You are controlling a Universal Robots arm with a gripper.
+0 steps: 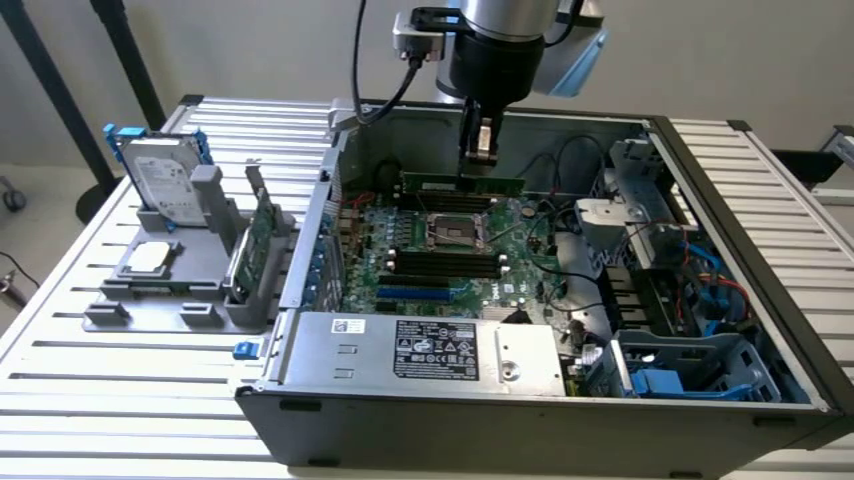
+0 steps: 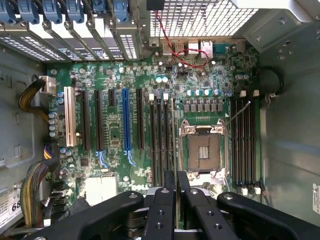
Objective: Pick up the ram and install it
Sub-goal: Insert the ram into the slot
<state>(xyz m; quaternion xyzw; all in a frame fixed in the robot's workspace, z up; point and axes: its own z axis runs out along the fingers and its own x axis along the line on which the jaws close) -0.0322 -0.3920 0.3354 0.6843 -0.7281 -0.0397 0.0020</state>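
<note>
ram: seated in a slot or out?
Out. The gripper holds the ram above the board, shut on its top edge. The wrist view shows the memory slots on both sides of the socket bare.

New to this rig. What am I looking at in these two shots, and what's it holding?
A robot arm works over an open computer case. The exterior view comes from a camera off the arm; the wrist view looks down from the arm itself onto the mainboard. The tool is shut on a thin green memory stick, held above the mainboard. On the slatted table, at the exterior view's left, a grey rack holds a hard drive and a larger green card.
</note>
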